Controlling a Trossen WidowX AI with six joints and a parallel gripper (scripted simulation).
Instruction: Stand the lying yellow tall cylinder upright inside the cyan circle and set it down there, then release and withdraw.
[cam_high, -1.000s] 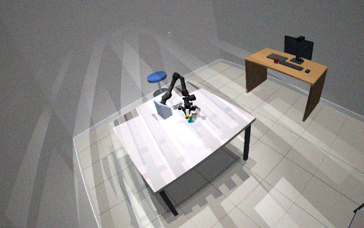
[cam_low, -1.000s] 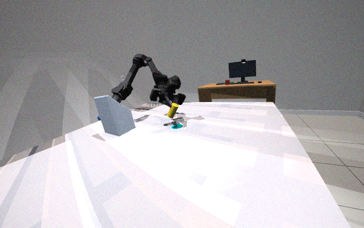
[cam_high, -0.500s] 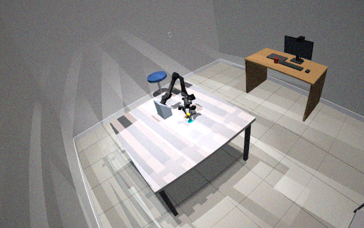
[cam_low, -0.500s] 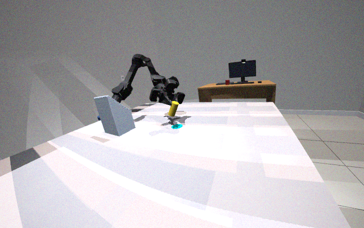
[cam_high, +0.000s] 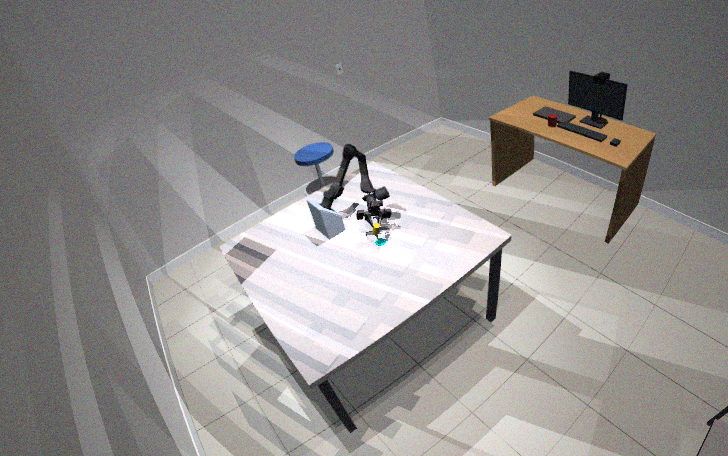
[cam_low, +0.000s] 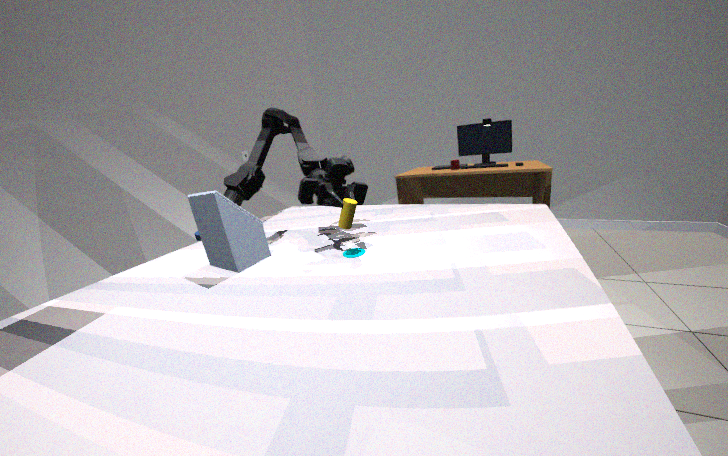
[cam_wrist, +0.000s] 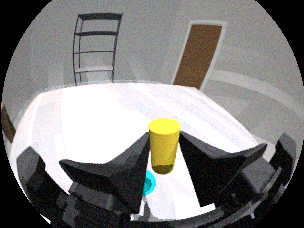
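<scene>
The yellow tall cylinder (cam_high: 376, 229) (cam_low: 347, 213) (cam_wrist: 164, 145) is held in the air above the table, nearly upright with a slight tilt. My gripper (cam_high: 375, 225) (cam_low: 346, 204) (cam_wrist: 163, 135) is shut on it, one finger on each side in the wrist view. The cyan circle (cam_high: 380, 242) (cam_low: 354, 252) lies flat on the table, below the cylinder and a little nearer to the exterior view. In the wrist view part of the cyan circle (cam_wrist: 151, 183) shows beside the left finger, the rest hidden behind it.
A grey-blue slanted block (cam_high: 326, 220) (cam_low: 228, 233) stands on the white table (cam_high: 343, 316) (cam_low: 419, 386), left of the gripper in the top and exterior views. A blue stool (cam_high: 314, 154) and a wooden desk (cam_high: 572, 134) (cam_low: 472, 185) with a monitor stand away from the table.
</scene>
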